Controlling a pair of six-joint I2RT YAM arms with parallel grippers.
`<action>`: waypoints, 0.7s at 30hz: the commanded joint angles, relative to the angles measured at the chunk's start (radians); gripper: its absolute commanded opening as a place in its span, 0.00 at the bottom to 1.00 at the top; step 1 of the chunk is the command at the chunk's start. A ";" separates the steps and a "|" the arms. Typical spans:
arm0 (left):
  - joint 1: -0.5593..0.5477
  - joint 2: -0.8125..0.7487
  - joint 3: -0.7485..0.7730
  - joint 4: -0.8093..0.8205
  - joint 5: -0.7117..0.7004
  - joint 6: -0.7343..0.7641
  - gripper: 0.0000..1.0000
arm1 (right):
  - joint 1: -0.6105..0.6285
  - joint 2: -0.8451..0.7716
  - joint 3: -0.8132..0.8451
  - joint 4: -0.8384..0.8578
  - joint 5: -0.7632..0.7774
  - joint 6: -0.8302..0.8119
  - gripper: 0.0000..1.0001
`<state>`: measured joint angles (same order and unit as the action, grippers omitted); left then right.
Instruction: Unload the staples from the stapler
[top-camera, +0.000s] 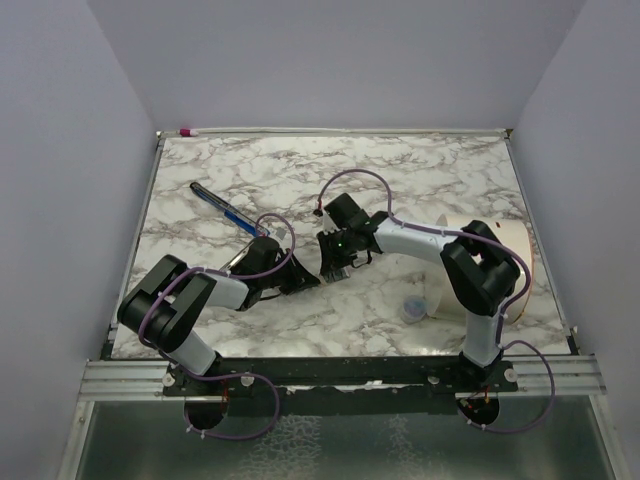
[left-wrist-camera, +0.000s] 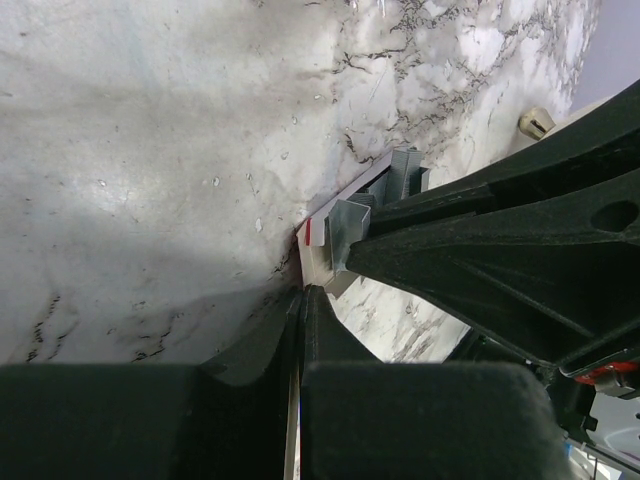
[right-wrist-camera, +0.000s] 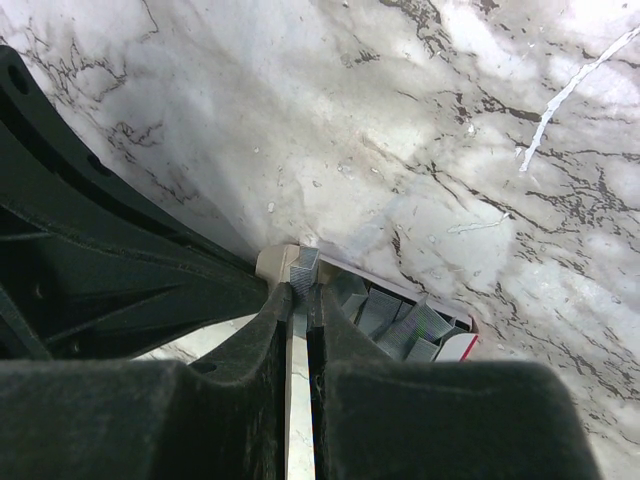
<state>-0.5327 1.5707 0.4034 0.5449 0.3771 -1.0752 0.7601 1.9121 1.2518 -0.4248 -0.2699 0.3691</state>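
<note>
The left gripper (left-wrist-camera: 300, 295) is holding its jaws fully together, tips touching the red-marked corner of 1 small white piece (left-wrist-camera: 318, 258) lying on the marble desk (left-wrist-camera: 150, 150). The right gripper (right-wrist-camera: 295, 290) is meeting it tip to tip, its jaws showing only a thin slit and pressing at the piece's rim; whether they are pinching it I cannot tell. Just beyond both jaws, the staples (right-wrist-camera: 400, 325) are sitting as several grey strips inside that white piece. Well beyond the left jaws, the blue-black stapler (top-camera: 225, 208) is lying.
</note>
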 joint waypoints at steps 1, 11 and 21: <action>-0.008 -0.021 0.016 0.007 0.015 0.010 0.00 | 0.004 -0.027 0.039 -0.005 -0.021 -0.005 0.04; -0.007 -0.024 0.020 -0.004 0.018 0.015 0.00 | 0.002 -0.066 0.072 -0.040 0.004 0.003 0.04; -0.007 -0.023 0.020 -0.002 0.018 0.015 0.00 | 0.002 -0.061 0.090 -0.144 0.148 -0.009 0.04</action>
<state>-0.5346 1.5707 0.4038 0.5442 0.3771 -1.0744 0.7593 1.8736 1.3102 -0.5106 -0.2161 0.3695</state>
